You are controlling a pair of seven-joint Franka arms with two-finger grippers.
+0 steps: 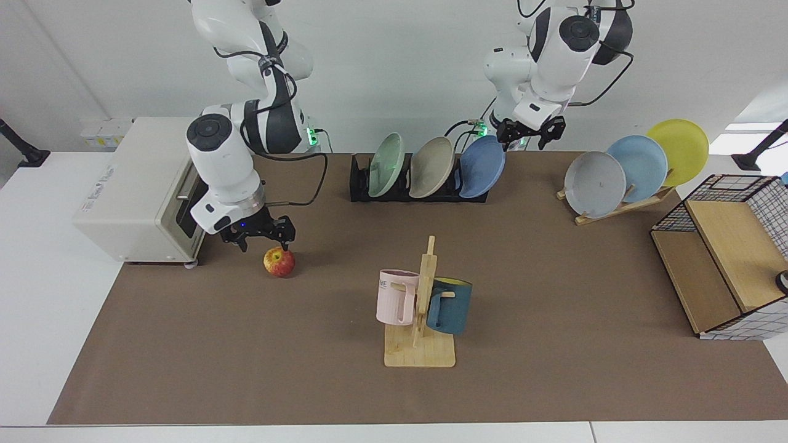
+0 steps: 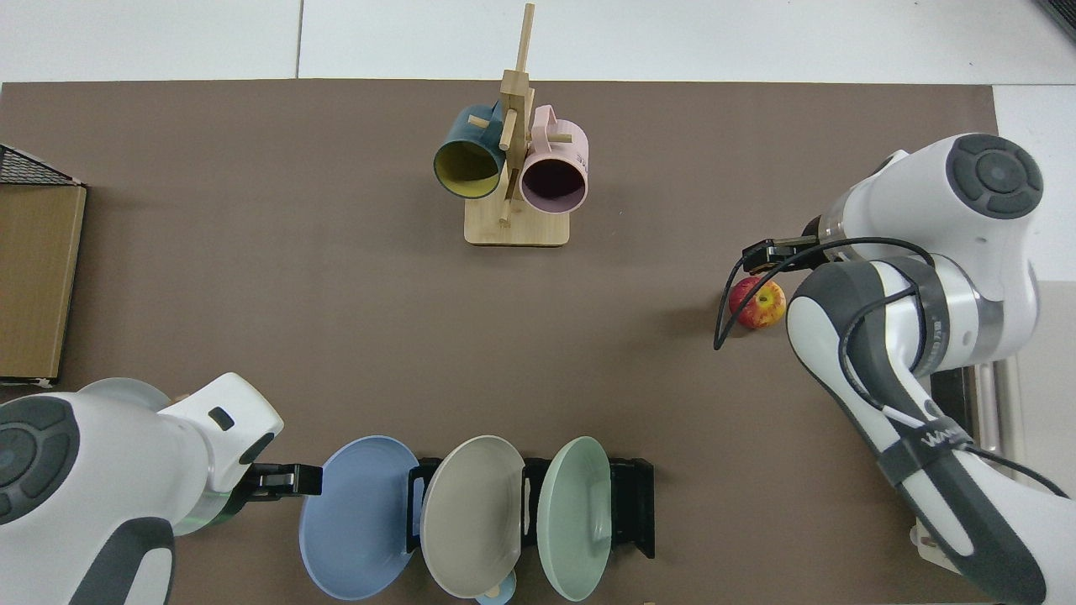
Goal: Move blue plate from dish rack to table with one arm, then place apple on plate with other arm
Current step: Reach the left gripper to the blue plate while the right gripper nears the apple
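The blue plate (image 1: 482,166) stands on edge in the end slot of the black dish rack (image 1: 360,184), leaning away from the beige plate (image 1: 431,167) beside it. The left gripper (image 1: 529,132) hovers just beside its upper rim, fingers spread. To lift it well, I judge the fingers should come down astride the top rim, pinch it firmly, then raise the plate straight up out of the slot so it drags neither the divider nor its beige neighbour. The open brown surface (image 1: 554,277) in front of the rack offers room to lay it flat. The apple (image 1: 279,261) sits on the surface near the toaster oven (image 1: 132,191). The right gripper (image 1: 263,235) hangs just above it, fingers spread, and would do best to wait until the plate is down.
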